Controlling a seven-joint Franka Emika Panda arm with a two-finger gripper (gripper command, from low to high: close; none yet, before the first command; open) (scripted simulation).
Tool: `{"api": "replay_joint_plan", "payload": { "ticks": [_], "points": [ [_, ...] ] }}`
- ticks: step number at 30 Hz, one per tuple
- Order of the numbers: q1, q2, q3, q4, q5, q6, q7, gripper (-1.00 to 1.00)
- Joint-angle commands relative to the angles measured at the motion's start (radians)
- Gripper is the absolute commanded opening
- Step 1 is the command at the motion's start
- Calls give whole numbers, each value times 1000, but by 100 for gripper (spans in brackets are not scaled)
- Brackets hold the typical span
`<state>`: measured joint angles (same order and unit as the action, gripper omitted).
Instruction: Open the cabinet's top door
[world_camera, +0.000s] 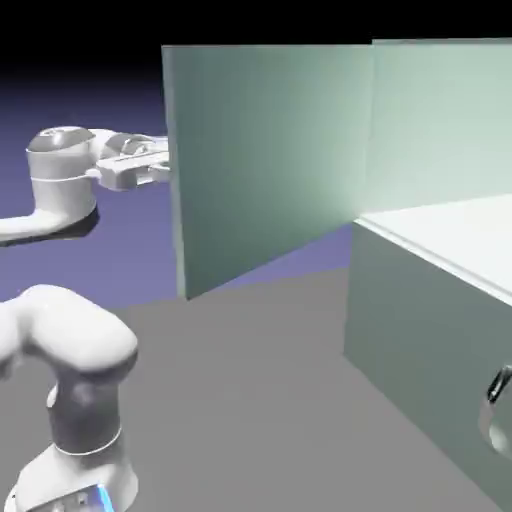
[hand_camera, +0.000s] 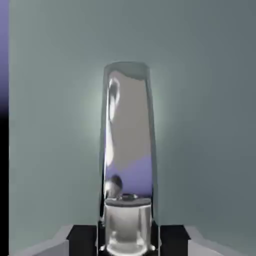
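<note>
Large boxy pale grey-green cabinet (world_camera: 430, 330) at exterior view's right, standing on grey counter (world_camera: 250, 400). Wide flat pale grey-green top door (world_camera: 265, 160) swung wide open, leaf projecting toward view's left, free edge near white arm's hand. Short dark-and-light handle (world_camera: 497, 385) on lower panel, bottom right. White two-finger gripper (world_camera: 160, 163) at door's free edge, tips hidden behind panel. In hand view, fingers (hand_camera: 82, 240) pressed onto shiny metallic bar handle (hand_camera: 128, 145), pinching it, approx. centred against door face.
</note>
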<state>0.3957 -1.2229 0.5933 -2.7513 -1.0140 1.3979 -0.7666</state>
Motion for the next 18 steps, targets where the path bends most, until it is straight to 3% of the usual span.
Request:
{"api": "replay_joint_plan", "payload": {
  "ticks": [1, 18],
  "points": [
    [-23, 28, 36, 30, 29, -25, 11, -100],
    [-606, 331, 587, 604, 316, -430, 96, -100]
  ]
}}
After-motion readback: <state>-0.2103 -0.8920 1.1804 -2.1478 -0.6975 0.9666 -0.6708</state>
